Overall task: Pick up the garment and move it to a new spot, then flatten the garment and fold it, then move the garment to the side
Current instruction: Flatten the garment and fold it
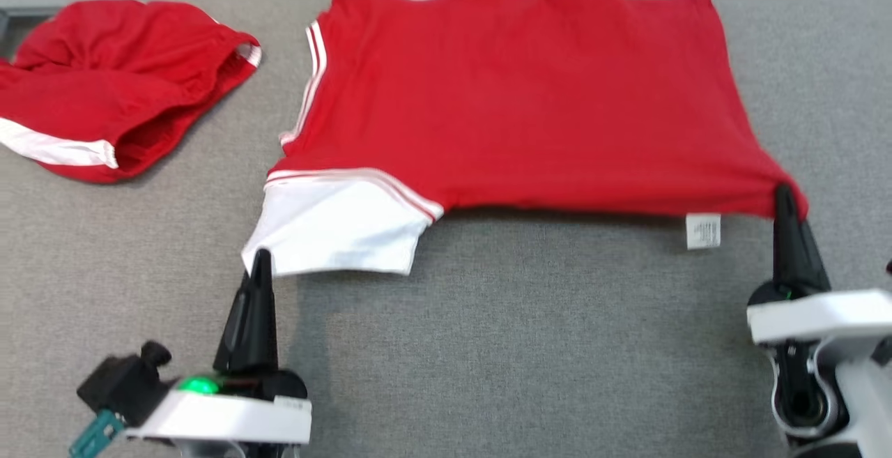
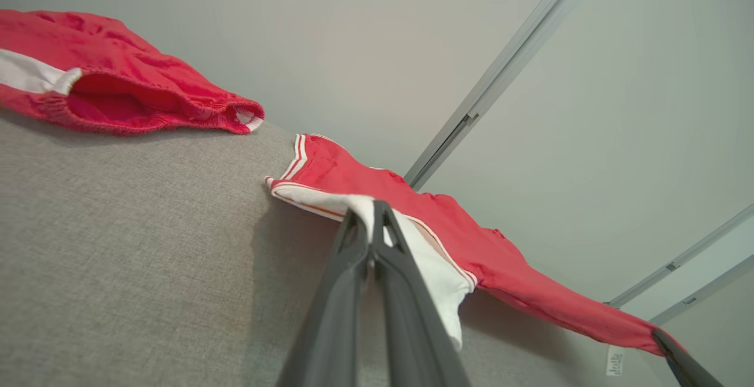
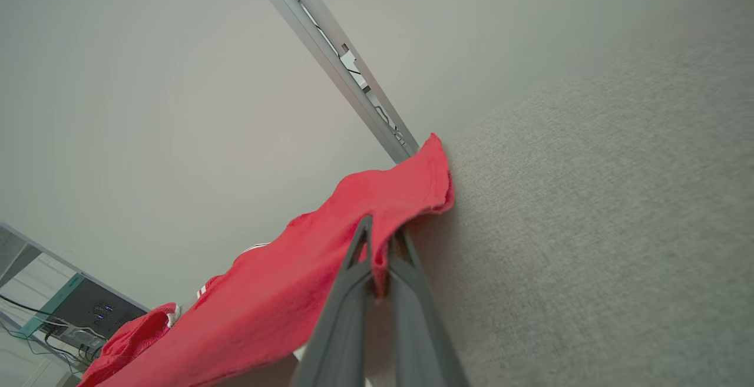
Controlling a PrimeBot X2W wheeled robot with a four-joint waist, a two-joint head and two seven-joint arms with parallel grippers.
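The red T-shirt (image 1: 516, 95) is clamped by left fingers (image 1: 252, 318) at the white sleeve (image 1: 334, 224), by right fingers (image 1: 793, 245) at the hem corner (image 1: 763, 189). The tabletop (image 1: 543, 346) before it is bare; its label (image 1: 702, 230) is unreadable.

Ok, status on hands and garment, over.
Left hand shut on white sleeve of red shirt. Right hand shut on hem corner. Shirt spread, near edge lifted. Red shorts lie apart, left.

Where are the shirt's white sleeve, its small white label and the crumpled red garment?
White fabric sleeve (image 1: 334, 224): head view, its middle.
Small white label (image 1: 702, 230): head view, its centre.
Crumpled red garment with white trim (image 1: 118, 88): head view, red top fold.
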